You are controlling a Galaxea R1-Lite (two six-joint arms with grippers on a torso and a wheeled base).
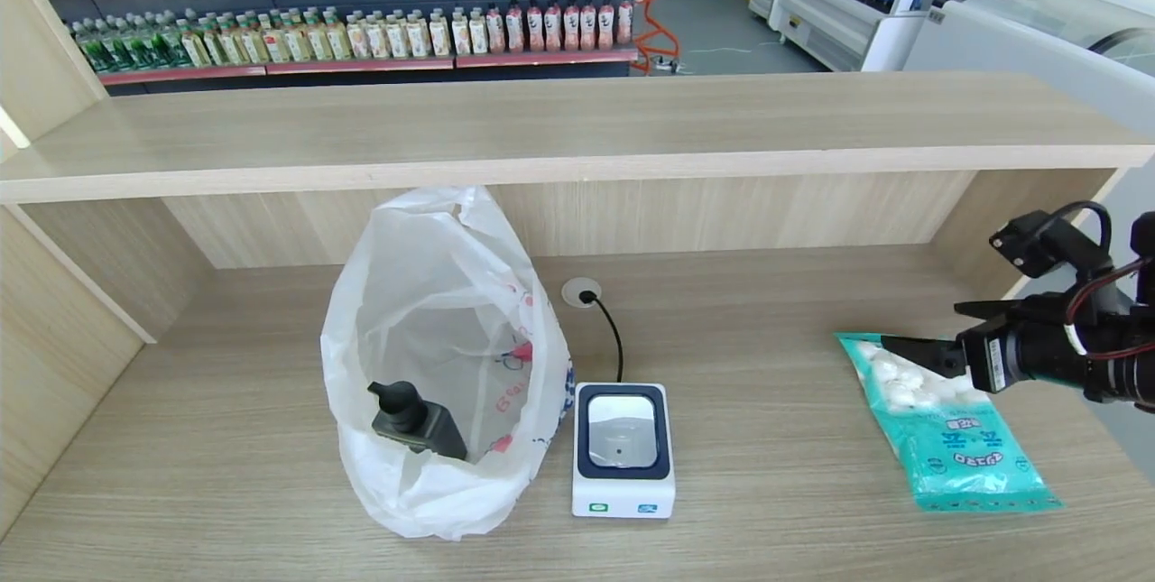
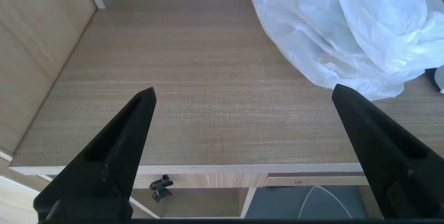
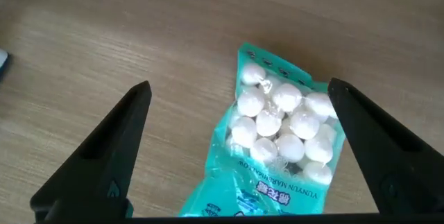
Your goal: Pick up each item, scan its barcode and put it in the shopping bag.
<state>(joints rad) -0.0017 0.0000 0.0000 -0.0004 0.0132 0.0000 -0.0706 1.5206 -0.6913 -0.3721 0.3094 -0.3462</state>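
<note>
Teal packet (image 1: 947,424) of white balls lies flat on the right side of the bench (image 1: 767,492), well right of the scanner (image 1: 623,451). It is not yet lifted, scanned or bagged.

White plastic shopping bag (image 1: 442,293) stands left of the scanner, mouth open. A dark pump bottle (image 1: 415,424) is already inside.

Right gripper (image 1: 920,325): wide open, holding nothing. It sits at the packet's far end.
- In the right wrist view the ball-filled far end falls between the two fingers.
- Whether the tips touch the film cannot be told; judged to be just above it.

Packet's long axis runs from far-left to near-right across the bench. The printed near end points away from the gripper.

Left gripper (image 2: 243,91): also wide open and empty, over the near-left edge of the bench. The bag is to its right and the packet is well apart from it.

Judgement:
- The right arm is plainly the nearer one, so the pick falls to it.
- The fingers appear to span the packet's width, not its length.
- A short descent and a close on the far end should suffice.
- The loose balls may shift under the pinch.
</note>
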